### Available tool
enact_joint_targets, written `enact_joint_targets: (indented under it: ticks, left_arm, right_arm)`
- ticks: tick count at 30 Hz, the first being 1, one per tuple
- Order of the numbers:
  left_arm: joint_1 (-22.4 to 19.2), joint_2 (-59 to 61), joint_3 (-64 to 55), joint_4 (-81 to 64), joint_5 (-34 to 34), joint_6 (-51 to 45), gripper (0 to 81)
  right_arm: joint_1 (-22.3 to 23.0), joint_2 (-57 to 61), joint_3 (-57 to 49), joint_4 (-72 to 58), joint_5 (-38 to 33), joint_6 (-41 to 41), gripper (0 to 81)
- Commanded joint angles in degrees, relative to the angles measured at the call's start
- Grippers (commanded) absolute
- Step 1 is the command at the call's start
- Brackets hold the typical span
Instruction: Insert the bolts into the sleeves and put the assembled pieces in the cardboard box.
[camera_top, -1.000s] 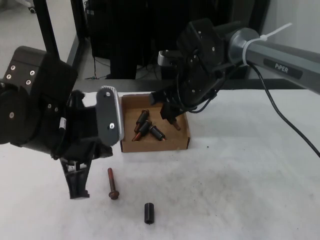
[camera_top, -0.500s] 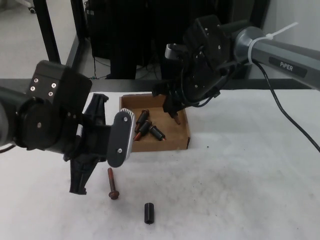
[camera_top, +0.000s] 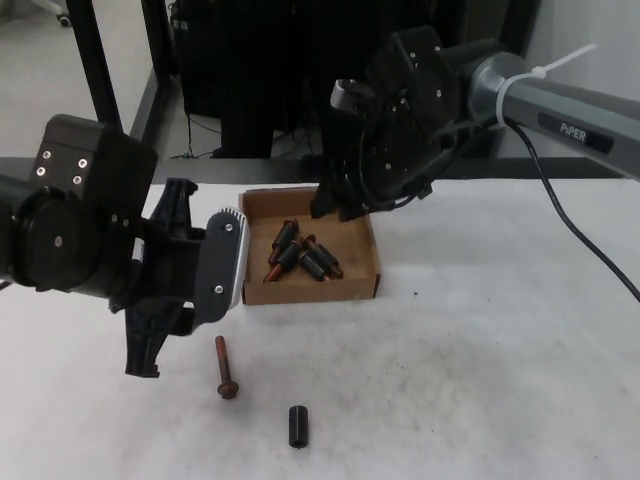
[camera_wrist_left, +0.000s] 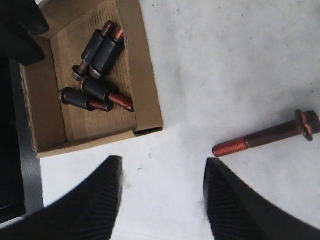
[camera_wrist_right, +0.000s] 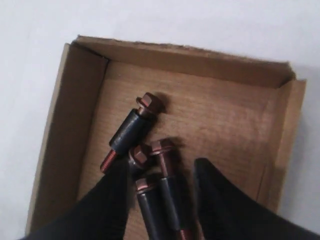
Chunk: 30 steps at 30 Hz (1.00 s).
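Left fingers (camera_wrist_left: 97, 200) spread, empty, near loose bolt (camera_wrist_left: 265, 134) on surface (camera_wrist_left: 225, 60); right fingers (camera_wrist_right: 112, 202) spread, empty, above cardboard box (camera_wrist_right: 182, 56) holding assembled pieces (camera_wrist_right: 131, 132).

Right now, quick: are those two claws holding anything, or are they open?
Left gripper: open, holding nothing, near the loose bolt.
Right gripper: open, holding nothing, over the cardboard box.

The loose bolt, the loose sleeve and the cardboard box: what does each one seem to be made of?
Loose bolt: probably metal with a coppery-red coating; it shows a cut thread and a slight sheen.
Loose sleeve: matte black, plastic or coated metal; cannot tell.
Cardboard box: brown corrugated cardboard; fine ribs line its floor.
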<state>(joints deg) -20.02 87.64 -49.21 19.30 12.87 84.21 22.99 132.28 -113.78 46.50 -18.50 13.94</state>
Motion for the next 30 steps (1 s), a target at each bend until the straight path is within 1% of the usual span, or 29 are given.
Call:
enact_joint_targets:
  ticks: [1,3,4,6,9,13,15,18,21,22,24,26,28,30]
  left_arm:
    - [0.1,-0.1,-0.4,-0.7,0.9,0.2,47.2]
    - [0.1,0.1,-0.4,-0.5,0.9,0.2,42.2]
    - [0.1,0.3,-0.4,0.1,2.3,0.4,41.2]
    - [0.2,1.2,-0.4,1.4,5.7,4.0,41.2]
    - [0.1,3.0,-0.4,2.1,4.8,11.6,41.2]
    - [0.1,3.8,-0.4,5.0,3.5,12.7,41.2]
    - [0.1,3.7,-0.4,7.5,2.5,12.7,41.2]
    - [0.1,3.5,-0.4,10.9,2.7,13.7,40.0]
    - [0.1,3.4,-0.4,12.0,2.6,15.7,39.2]
    - [0.1,3.4,-0.4,11.9,2.6,15.6,39.3]
    - [0.1,3.4,-0.4,11.8,2.7,15.6,39.3]
    - [0.1,3.4,-0.4,11.8,2.7,15.8,39.3]
    - [0.1,3.4,-0.4,11.8,3.1,17.1,39.3]
    - [0.1,3.4,-0.4,11.8,3.1,18.1,39.3]
  right_arm:
    - [-0.3,-1.5,-0.5,4.6,-4.7,2.1,38.6]
    - [-0.3,-2.9,-0.4,4.9,-8.0,3.9,35.3]
    - [-0.1,-3.5,-0.4,4.9,-9.1,4.3,33.7]
    - [0.4,-5.9,-0.4,4.4,-9.3,5.1,33.0]
    - [1.6,-9.7,-0.4,2.2,-10.1,6.1,33.0]
    - [3.2,-15.2,-0.4,2.0,-11.1,7.1,33.0]
    - [4.0,-17.8,-0.4,2.7,-11.9,5.4,33.0]
    - [6.0,-22.3,-0.2,6.9,-11.6,-1.0,33.0]
    - [8.2,-26.1,2.7,11.2,-8.0,-7.1,33.0]
    - [8.9,-28.1,4.6,13.3,-6.5,-9.4,33.0]
    - [9.5,-31.2,10.1,14.7,-5.4,-10.7,33.0]
    - [9.7,-35.7,19.1,13.2,-5.4,-10.5,33.0]
    - [9.7,-41.6,30.3,7.7,-5.4,-8.5,33.0]
    - [9.5,-48.1,41.4,-1.7,-5.4,-5.1,33.0]
